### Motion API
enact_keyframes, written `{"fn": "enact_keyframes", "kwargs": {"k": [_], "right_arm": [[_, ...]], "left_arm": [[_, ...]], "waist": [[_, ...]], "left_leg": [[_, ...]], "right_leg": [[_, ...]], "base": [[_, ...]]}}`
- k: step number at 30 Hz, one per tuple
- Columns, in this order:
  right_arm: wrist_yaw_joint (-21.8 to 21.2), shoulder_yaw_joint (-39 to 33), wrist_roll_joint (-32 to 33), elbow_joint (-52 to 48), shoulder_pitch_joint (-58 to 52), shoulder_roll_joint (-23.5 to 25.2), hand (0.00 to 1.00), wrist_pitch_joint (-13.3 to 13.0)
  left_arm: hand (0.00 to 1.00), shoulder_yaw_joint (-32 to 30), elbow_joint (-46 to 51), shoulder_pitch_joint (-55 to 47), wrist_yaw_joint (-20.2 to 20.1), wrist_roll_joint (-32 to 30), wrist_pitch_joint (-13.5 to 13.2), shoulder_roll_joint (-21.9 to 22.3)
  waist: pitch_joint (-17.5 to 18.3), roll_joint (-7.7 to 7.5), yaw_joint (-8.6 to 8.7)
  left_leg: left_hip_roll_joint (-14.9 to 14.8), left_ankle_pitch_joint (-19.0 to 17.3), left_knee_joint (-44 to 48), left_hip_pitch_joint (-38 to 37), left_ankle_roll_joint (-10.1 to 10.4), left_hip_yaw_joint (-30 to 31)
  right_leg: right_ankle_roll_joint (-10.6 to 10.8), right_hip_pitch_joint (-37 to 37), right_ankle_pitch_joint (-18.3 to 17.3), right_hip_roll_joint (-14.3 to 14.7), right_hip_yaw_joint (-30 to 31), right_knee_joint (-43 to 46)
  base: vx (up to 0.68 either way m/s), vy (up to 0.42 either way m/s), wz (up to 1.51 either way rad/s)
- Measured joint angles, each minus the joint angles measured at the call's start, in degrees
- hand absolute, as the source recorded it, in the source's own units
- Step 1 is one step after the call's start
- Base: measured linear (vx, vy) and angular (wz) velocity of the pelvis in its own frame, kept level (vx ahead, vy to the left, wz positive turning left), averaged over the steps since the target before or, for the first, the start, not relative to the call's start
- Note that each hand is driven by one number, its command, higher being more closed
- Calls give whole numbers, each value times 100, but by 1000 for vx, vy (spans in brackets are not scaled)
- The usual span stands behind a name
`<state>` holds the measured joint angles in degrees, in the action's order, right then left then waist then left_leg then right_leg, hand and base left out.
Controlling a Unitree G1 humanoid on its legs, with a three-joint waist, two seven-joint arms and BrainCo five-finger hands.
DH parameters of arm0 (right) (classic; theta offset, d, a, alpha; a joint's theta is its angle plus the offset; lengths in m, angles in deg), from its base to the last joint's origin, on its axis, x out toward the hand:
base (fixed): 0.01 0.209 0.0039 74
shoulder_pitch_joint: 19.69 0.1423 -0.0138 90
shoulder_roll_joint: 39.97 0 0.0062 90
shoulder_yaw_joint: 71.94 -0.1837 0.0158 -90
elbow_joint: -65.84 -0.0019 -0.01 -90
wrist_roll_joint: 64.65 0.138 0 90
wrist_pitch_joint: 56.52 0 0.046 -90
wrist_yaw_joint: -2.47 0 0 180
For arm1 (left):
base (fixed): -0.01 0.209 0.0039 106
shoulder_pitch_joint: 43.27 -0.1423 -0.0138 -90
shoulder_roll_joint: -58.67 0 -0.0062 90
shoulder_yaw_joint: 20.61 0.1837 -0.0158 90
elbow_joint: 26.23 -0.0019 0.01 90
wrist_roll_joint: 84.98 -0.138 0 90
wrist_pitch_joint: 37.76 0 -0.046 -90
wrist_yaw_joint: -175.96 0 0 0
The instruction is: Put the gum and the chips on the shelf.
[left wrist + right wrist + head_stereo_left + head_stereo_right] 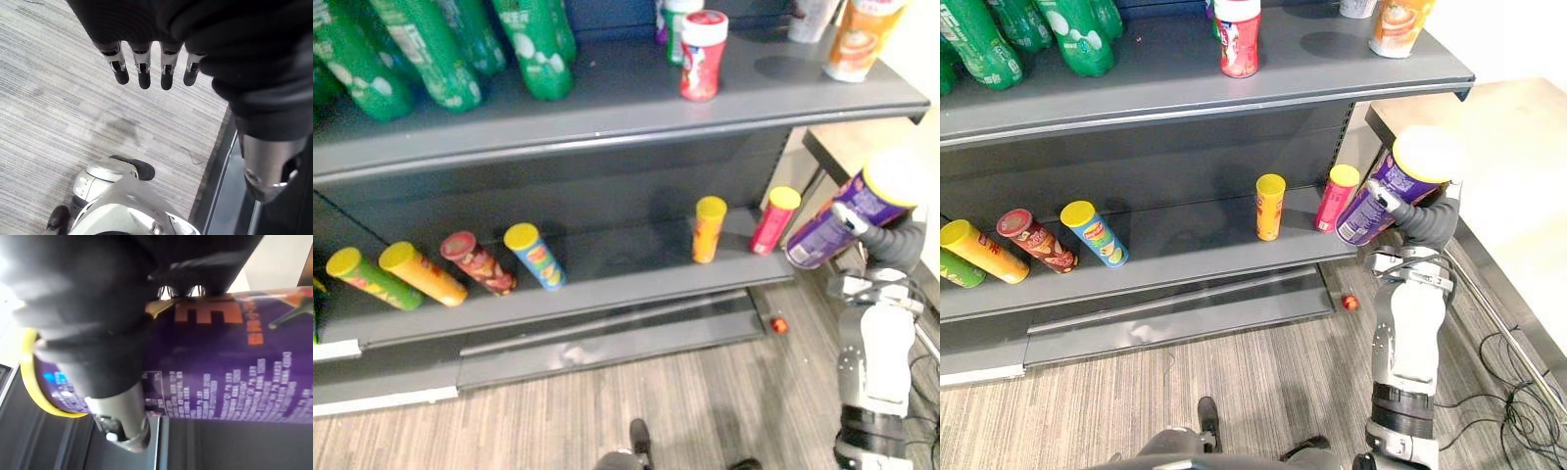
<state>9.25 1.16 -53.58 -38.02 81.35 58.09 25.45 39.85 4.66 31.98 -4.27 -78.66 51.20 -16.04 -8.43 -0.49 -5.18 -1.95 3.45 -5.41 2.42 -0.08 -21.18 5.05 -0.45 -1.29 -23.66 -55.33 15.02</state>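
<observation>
The chips half of the task is in hand. The right hand [1422, 221] has its fingers and thumb wrapped round a purple chips can [1379, 201] with a yellow lid. It holds the can tilted in the air, lid up and to the right, just off the right end of the lower shelf [626, 266] and not yet resting on it. The can's base points down toward the shelf's near right corner, close to an upright pink can [774, 219], with an upright orange can [709, 229] further left. A row of upright cans [478, 262] stands along the left part of the same shelf, and the bare stretch between that row and the orange can looks like the easiest landing spot. The next move probably calls for swinging the can leftward and farther in over the shelf edge, righting it, and clearing the pink can so nothing gets knocked over before letting go. The left hand [143, 68] hangs over the wood-grain floor [63, 107] with its fingers straight and slightly apart, holding nothing. I cannot pick out the gum with confidence. A red canister with a white lid [702, 56] stands on the upper shelf [636, 98] beside green bottles [533, 49], and a small red object [779, 324] lies on the floor by the shelf base.
</observation>
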Motion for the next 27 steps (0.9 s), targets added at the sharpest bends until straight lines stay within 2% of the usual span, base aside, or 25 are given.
{"fn": "enact_keyframes", "kwargs": {"k": [4, 10, 14, 16, 17, 19, 20, 21, 22, 23, 24, 26, 27], "right_arm": [[-97, 96, 7, 5, -1, 1, 100, 0], [-224, 275, 10, 15, -159, 4, 100, 1], [-230, 458, 18, 144, -159, 3, 100, 2], [-232, 629, 20, 187, -123, 3, 100, 2], [-244, 802, 20, 229, -87, 2, 100, 2], [-269, 907, 20, 278, -86, 2, 100, 20], [-321, 1008, 20, 298, -82, -6, 100, 32], [-344, 1047, 18, 298, -68, -10, 100, 32], [-374, 1110, 11, 298, 3, -12, 100, 32], [-405, 1118, 12, 289, 47, -16, 100, 18], [-451, 1122, 11, 276, 44, -6, 100, -1], [-480, 1111, 12, 212, -7, -8, 100, -1], [-515, 1115, 14, 31, -105, -6, 100, -6]], "left_arm": [[0, -19, 32, -1, -6, 0, 0, 4], [0, -67, 86, 83, -14, 1, -2, 34], [0, -61, 149, 140, -21, 30, -9, 67], [0, -38, 337, 148, -30, 147, -39, 59], [0, 7, 485, 150, -33, 252, -68, 39], [0, 57, 514, 146, -62, 254, -94, 35], [0, 170, 522, 144, -80, 254, -94, 27], [0, 221, 530, 139, -81, 253, -96, 21], [0, 274, 560, 121, -82, 253, -101, 14], [0, 411, 581, 115, -71, 254, -109, -26], [0, 653, 585, 128, -60, 255, -148, -150], [0, 737, 567, 168, -59, 256, -159, -276], [0, 737, 541, 183, -65, 258, -162, -300]], "waist": [[-100, -20, -10], [-129, -45, -12], [-155, -80, -14], [-247, -161, -26], [-349, -231, -107], [-382, -237, -184], [-398, -204, -284], [-408, -180, -296], [-434, -109, -292], [-477, -36, -275], [-512, 23, -270], [-502, -33, -197], [-505, -69, -97]], "left_leg": [[-44, -46, -36, -47, 56, -30], [-186, -10, -38, 8, 146, 5], [-233, 4, 5, 58, 168, 131], [-284, -133, 409, 296, 127, 191], [-331, -364, 875, 503, 120, 329], [-343, -505, 1060, 544, 100, 439], [-322, -694, 1265, 534, 57, 597], [-323, -751, 1326, 523, 10, 667], [-267, -821, 1417, 493, -66, 877], [-265, -838, 1478, 429, -98, 1107], [-300, -847, 1502, 444, -115, 1376], [-136, -797, 1424, 443, -196, 1747], [75, -771, 1381, 423, -221, 2040]], "right_leg": [[-6, 15, -5, 105, 191, -110], [-29, 42, -24, 344, 174, -280], [-37, 74, -30, 391, 174, -273], [-36, 76, -28, 359, 174, -215], [-33, 125, -22, 311, 171, -115], [-30, 204, -14, 213, 173, 73], [-124, 227, 63, -25, 261, 591], [-206, 216, 160, -113, 320, 829], [-684, 52, 446, -249, 815, 1364], [-919, -288, 532, -195, 1670, 1736], [-372, -549, -71, 333, 2925, 1568], [-271, -650, -437, 823, 3888, 1141], [-239, -702, -502, 998, 4289, 848]], "base": [[5, -22, -12], [36, -49, -1], [71, -32, 19], [60, 4, 34], [55, 39, 33], [46, 54, 41], [55, 100, 50], [106, 238, 70], [112, 216, 65], [122, 221, 90], [89, 90, 87], [85, 43, 120], [129, 32, 165]]}}
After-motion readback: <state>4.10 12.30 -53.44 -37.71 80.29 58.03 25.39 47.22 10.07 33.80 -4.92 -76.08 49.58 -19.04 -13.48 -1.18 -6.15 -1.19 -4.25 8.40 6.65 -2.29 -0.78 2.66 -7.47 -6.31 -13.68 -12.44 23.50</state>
